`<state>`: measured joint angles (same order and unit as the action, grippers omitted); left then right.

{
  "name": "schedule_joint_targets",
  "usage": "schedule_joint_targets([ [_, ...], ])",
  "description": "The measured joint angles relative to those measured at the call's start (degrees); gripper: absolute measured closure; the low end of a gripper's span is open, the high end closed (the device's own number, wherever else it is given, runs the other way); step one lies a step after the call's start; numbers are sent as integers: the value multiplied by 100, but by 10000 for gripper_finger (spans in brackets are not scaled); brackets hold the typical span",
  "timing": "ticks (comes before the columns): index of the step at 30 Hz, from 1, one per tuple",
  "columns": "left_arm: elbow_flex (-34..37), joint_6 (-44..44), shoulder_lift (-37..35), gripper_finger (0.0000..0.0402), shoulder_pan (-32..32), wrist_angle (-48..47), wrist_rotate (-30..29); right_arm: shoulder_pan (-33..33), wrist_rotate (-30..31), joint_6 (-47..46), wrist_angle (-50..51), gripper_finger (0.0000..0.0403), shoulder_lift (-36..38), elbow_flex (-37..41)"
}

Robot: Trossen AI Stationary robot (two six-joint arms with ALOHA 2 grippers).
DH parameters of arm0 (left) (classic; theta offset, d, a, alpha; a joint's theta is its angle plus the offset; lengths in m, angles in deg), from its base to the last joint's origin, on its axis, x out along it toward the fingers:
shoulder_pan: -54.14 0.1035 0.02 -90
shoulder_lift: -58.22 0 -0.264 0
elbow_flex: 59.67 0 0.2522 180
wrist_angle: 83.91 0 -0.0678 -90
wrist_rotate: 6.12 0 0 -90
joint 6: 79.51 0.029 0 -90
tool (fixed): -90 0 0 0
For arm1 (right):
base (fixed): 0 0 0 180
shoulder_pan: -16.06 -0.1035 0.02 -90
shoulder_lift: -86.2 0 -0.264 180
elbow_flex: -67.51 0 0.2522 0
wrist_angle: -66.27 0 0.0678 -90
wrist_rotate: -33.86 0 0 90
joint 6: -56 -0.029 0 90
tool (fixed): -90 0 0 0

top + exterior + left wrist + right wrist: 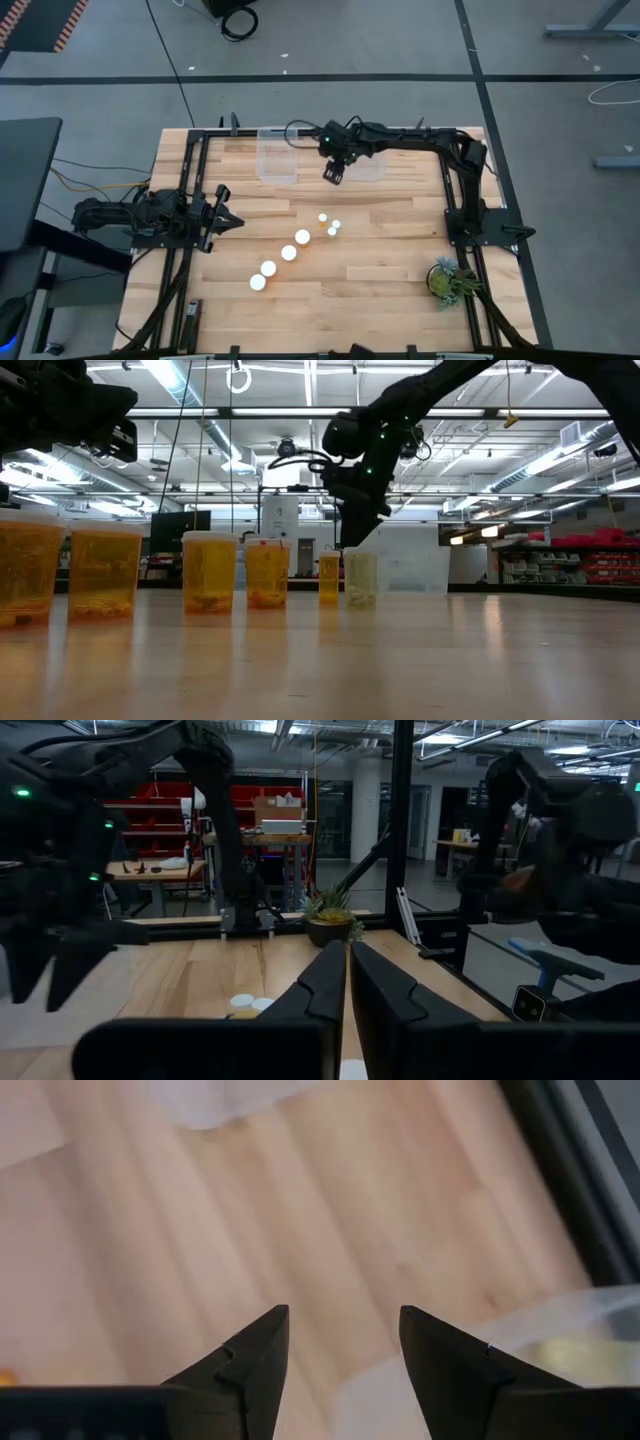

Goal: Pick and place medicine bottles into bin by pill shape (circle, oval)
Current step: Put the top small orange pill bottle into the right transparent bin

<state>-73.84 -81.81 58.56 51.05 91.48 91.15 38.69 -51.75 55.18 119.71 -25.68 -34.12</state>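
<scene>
Several amber bottles with white caps (289, 253) stand upright in a slanting row on the middle of the wooden table; the low view shows them as a line (210, 572). My right gripper (335, 175) hangs open and empty above the table at the near edge of two clear bins, left bin (278, 155) and right bin (372, 165). In its wrist view (343, 1320) bare wood and the corner of a clear bin lie between the fingers. My left gripper (226, 220) waits shut at the table's left side, its fingers closed together in its wrist view (347, 960).
A small potted plant (450, 278) stands at the near right by the frame. Black frame rails (448, 200) run along the table's left and right sides. Bare wood lies between the bottle row and the bins.
</scene>
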Motion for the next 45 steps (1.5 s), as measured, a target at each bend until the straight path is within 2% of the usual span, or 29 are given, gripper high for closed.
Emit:
schedule_joint_targets([
  [8, 1, 2, 0, 366, 1, 0, 0, -700, 0, 107, 1, 205, 0, 0],
  [17, 1, -1, -1, 376, 2, 0, -2, -1357, 0, 94, 0, 205, 0, 0],
  [25, -1, -1, -1, 366, 0, 0, 0, -1771, 0, -24, -74, 205, 0, 20],
  [33, 0, -1, -1, 376, 0, 0, -2, -2054, 0, 96, -87, 203, 0, 20],
  [45, 0, 0, 1, 368, 0, 0, -2, -2097, -1, 68, -221, 142, 0, 56],
])
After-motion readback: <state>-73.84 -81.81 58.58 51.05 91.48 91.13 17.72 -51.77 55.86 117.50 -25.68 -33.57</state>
